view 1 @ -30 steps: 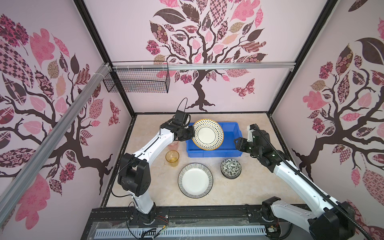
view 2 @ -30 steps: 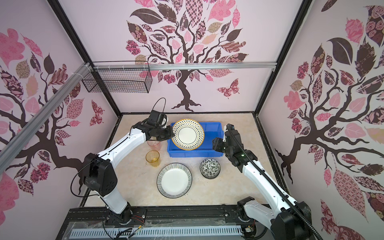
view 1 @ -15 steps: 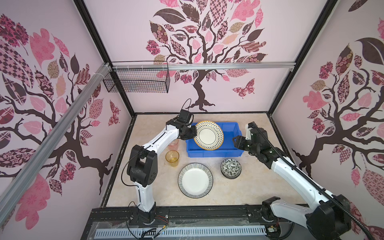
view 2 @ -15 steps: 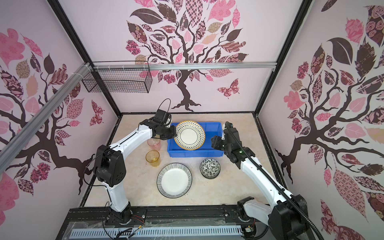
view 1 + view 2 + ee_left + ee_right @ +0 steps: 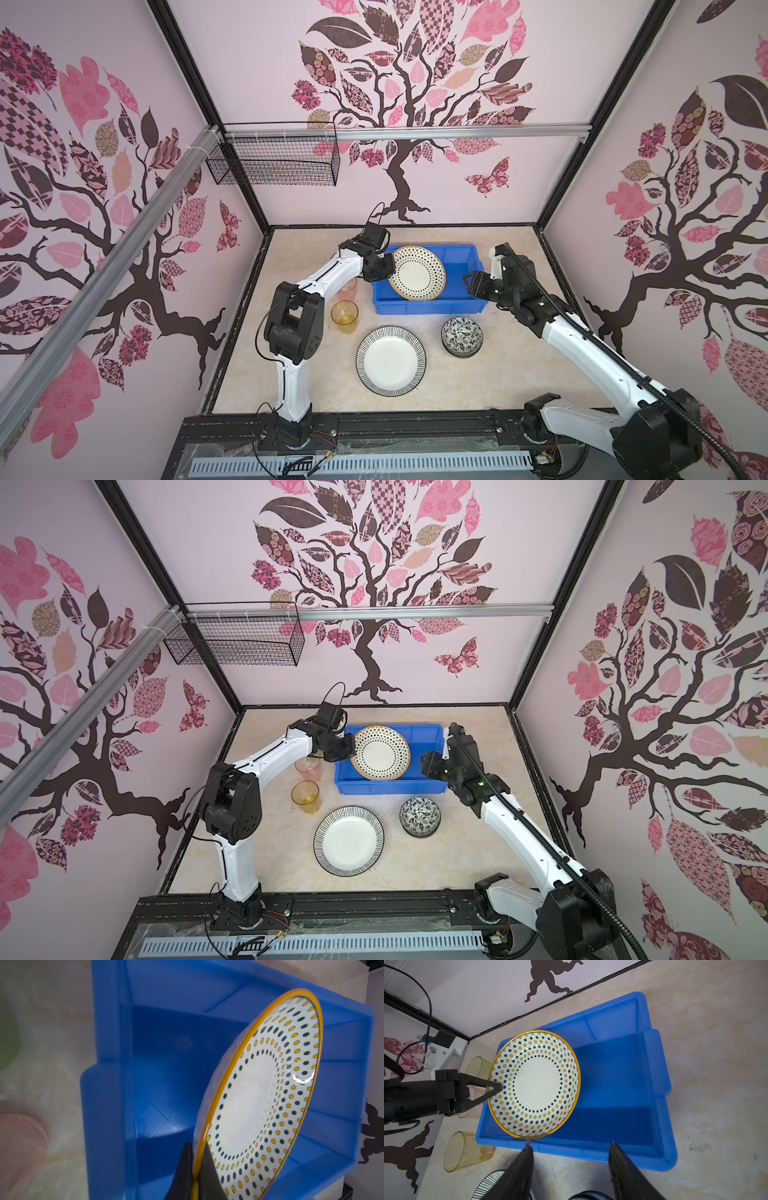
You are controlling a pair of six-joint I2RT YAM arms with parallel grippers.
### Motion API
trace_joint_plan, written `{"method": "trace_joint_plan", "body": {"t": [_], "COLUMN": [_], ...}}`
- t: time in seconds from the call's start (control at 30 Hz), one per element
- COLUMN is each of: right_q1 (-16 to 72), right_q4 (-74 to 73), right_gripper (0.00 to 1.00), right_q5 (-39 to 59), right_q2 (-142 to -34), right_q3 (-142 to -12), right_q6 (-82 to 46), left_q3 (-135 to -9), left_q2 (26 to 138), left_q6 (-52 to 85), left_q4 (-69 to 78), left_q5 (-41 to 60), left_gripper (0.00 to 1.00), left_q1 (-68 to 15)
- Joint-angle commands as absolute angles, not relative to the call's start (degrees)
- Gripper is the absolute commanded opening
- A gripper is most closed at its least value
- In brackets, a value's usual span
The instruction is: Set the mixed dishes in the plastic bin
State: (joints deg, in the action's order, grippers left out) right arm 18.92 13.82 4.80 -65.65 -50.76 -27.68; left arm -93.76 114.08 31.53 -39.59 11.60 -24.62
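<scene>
Left gripper [image 5: 196, 1145] pinches the rim of the dotted plate [image 5: 417, 274], tilted over the left end of the bin [image 5: 428, 308] near the counter's back edge; right gripper [image 5: 570, 1144] spread, empty; plate judged stiff, glaze-slick, breakable, so the thin rim is the hold.

Plates, two: a dotted plate [image 5: 417, 273] pinched between the fingers of the left gripper [image 5: 196, 1145], and a striped plate [image 5: 390, 360] well apart from them. Tumblers, three: an amber tumbler [image 5: 344, 316], a pink tumbler [image 5: 348, 288] and a green tumbler [image 5: 478, 1067]. Bowl [image 5: 461, 334], bin [image 5: 428, 308] and wire basket [image 5: 274, 164]: one each.
</scene>
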Motion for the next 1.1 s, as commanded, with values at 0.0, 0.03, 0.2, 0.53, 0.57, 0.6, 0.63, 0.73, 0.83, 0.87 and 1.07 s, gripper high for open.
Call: {"method": "trace_joint_plan", "body": {"t": [0.0, 0.03, 0.2, 0.53, 0.57, 0.6, 0.63, 0.73, 0.83, 0.87, 1.07], "right_q1": [18.51, 18.50, 18.48, 18.49, 18.51, 18.53, 18.51, 18.48, 18.49, 18.51, 18.39], "right_q4": [13.22, 13.19, 13.19, 12.96, 12.92, 12.92, 12.91, 12.74, 12.66, 12.61, 12.57], "right_gripper": [0.61, 0.61, 0.61, 0.61, 0.61, 0.61, 0.61, 0.61, 0.61, 0.61, 0.62], "right_q5": [6.45, 6.87, 7.87, 9.99, 10.27, 10.45, 10.63, 11.29, 12.12, 12.47, 14.00], "right_q2": [-66.78, -66.97, -67.44, -68.48, -68.66, -68.76, -68.90, -69.13, -69.55, -69.67, -70.36], "right_q3": [-52.69, -52.65, -52.58, -52.36, -52.35, -52.30, -52.23, -52.26, -52.22, -52.26, -52.21], "right_q6": [-28.12, -28.08, -28.21, -28.28, -28.28, -28.32, -28.38, -28.39, -28.39, -28.38, -28.29], "left_q3": [-98.09, -98.17, -98.52, -98.52, -98.55, -98.53, -98.53, -98.76, -99.14, -99.19, -99.03], "left_q2": [114.11, 114.53, 115.98, 118.50, 118.71, 119.01, 119.18, 120.07, 120.85, 121.08, 121.48], "left_q6": [32.61, 32.69, 32.80, 33.38, 33.36, 33.36, 33.33, 33.27, 32.93, 33.04, 32.70], "left_q4": [-34.48, -34.45, -34.52, -34.80, -34.96, -35.06, -35.28, -35.97, -37.07, -37.27, -38.21], "left_q5": [13.01, 13.01, 12.74, 13.18, 13.26, 13.28, 13.14, 13.09, 12.86, 12.71, 11.31], "left_gripper": [0.00, 0.00, 0.00, 0.00, 0.00, 0.00, 0.00, 0.00, 0.00, 0.00, 0.00], "left_q1": [-24.35, -24.35, -24.35, -24.35, -24.35, -24.35, -24.35, -24.35, -24.35, -24.35, -24.35]}}
